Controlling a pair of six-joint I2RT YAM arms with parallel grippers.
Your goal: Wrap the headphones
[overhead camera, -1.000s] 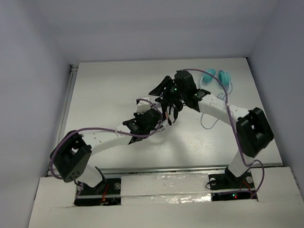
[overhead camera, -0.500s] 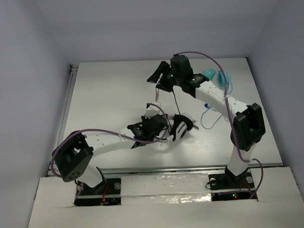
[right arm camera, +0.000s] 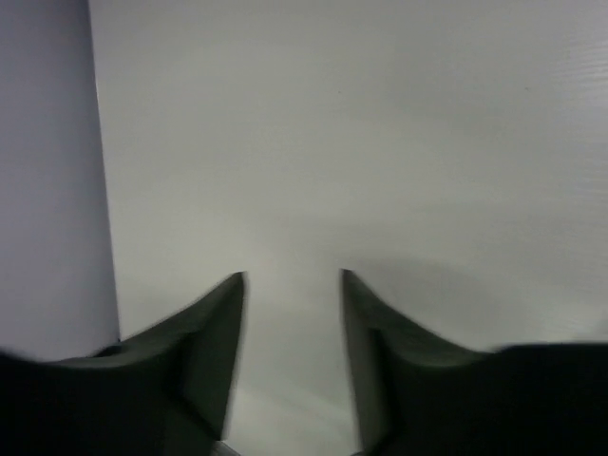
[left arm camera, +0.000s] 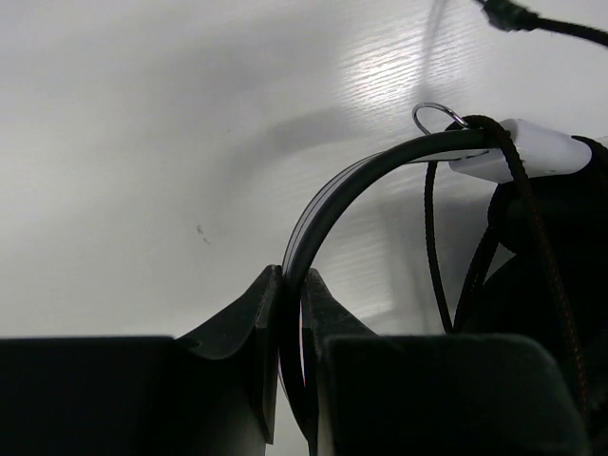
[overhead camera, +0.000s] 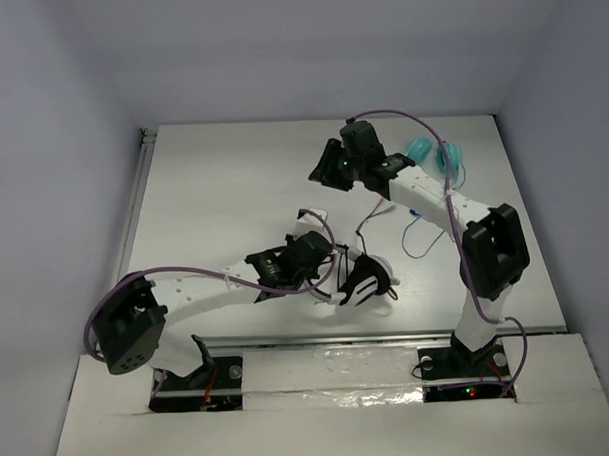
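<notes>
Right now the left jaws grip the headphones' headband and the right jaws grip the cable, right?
No: the right jaws are open and hold nothing, as the right wrist view shows. The left jaws do grip the headband.

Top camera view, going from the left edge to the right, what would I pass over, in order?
left arm's elbow → left gripper → black-and-white headphones → teal headphones → right arm's elbow
</notes>
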